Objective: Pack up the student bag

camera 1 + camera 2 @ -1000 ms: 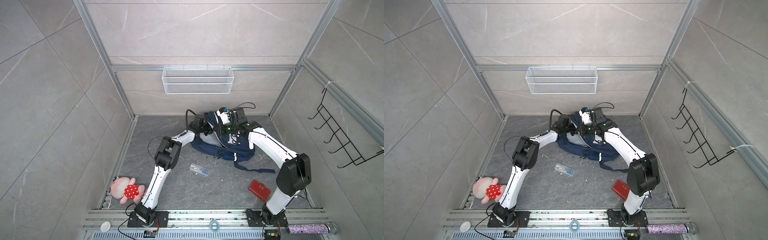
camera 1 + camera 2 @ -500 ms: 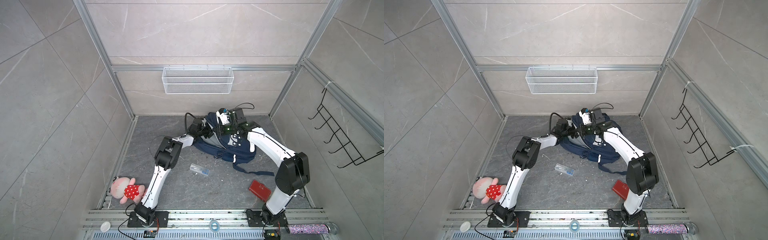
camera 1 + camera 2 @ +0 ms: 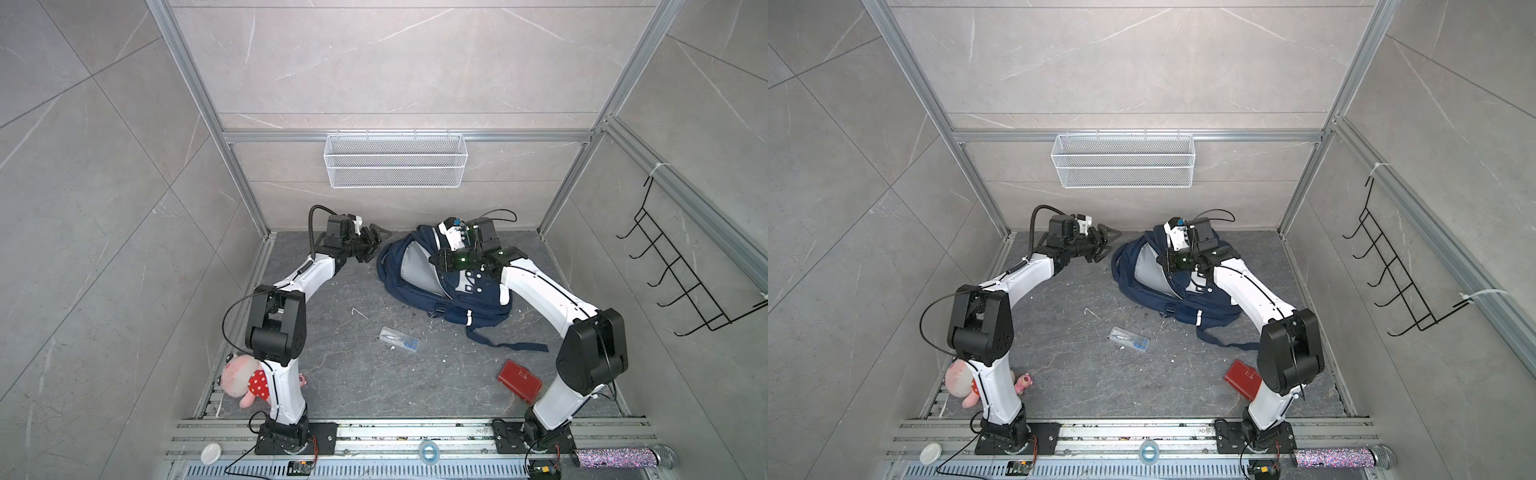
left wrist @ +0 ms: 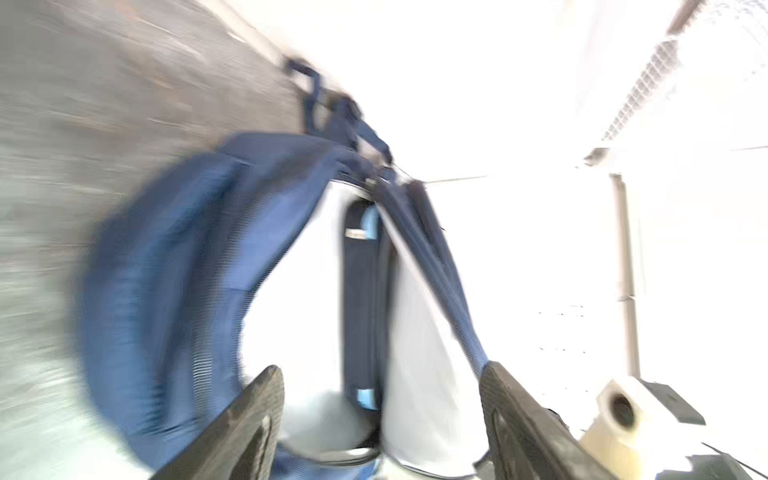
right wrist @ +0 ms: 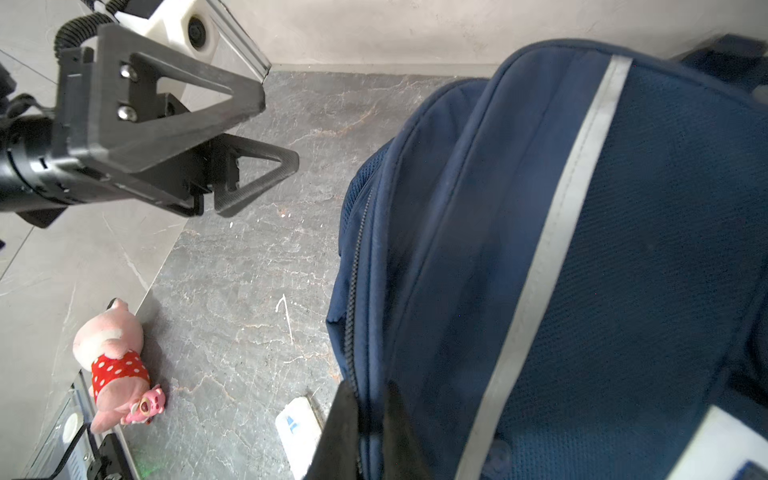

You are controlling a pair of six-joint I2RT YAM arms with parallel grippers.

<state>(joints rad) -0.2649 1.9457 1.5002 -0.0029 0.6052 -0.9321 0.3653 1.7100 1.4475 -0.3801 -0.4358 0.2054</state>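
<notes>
Large navy fabric student bag (image 3: 482,309) lies on the floor (image 3: 353,374) near the back wall (image 3: 291,208). The right gripper (image 5: 370,432), elbow raised, pinches what looks like its zip edge; the left gripper (image 3: 376,245), forearm low, gapes empty just beside it.

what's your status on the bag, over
Status: left tool open, off the student bag; right tool shut on its zip edge, mouth open; clear case, red wallet, plush loose on floor, none blocking.
</notes>
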